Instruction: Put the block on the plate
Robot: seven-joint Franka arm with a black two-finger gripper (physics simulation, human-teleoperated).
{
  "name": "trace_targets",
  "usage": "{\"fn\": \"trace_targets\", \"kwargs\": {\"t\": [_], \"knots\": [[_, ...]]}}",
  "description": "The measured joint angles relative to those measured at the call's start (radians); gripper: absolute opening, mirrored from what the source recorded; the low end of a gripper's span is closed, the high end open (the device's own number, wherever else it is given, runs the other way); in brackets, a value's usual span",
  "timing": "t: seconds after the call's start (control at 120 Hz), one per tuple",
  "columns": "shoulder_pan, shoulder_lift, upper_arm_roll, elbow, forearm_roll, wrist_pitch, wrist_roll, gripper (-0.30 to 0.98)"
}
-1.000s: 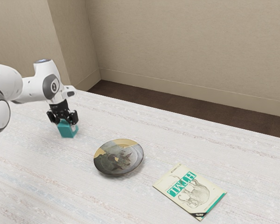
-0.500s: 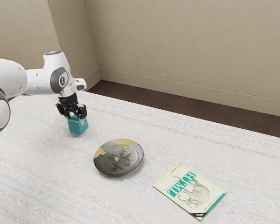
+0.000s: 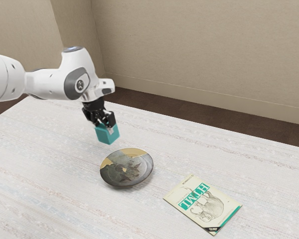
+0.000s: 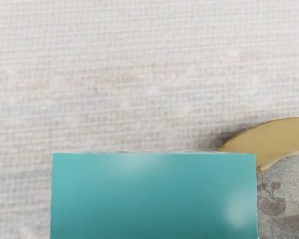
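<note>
My gripper (image 3: 103, 124) is shut on the teal block (image 3: 107, 135) in the exterior view, holding it slightly tilted above the table, up and to the exterior view's left of the plate (image 3: 126, 168). The round plate lies on the table, grey with a tan patch and dark figures. In the wrist view the teal block (image 4: 154, 196) appears large just under the hand, and part of the plate (image 4: 284, 137) shows beside it, its lower portion cut off by the picture's border.
A cream and green HTML book (image 3: 203, 204) lies flat on the pale, streaked table (image 3: 55, 194), towards the exterior view's right of the plate. A beige wall stands behind the table.
My gripper has carried the block toward the exterior view's right, closer to the plate. Plate and book have stayed where they were.
</note>
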Motion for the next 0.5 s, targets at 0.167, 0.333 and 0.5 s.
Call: {"fn": "trace_targets", "kwargs": {"t": [0.167,0.333,0.5], "knots": [[-0.036,-0.068,-0.056,-0.090,0.001,0.011,-0.007,0.32],[-0.062,-0.083,-0.081,-0.146,0.001,0.015,-0.014,0.32],[-0.066,-0.030,-0.094,-0.151,0.002,0.033,-0.019,0.31]]}}
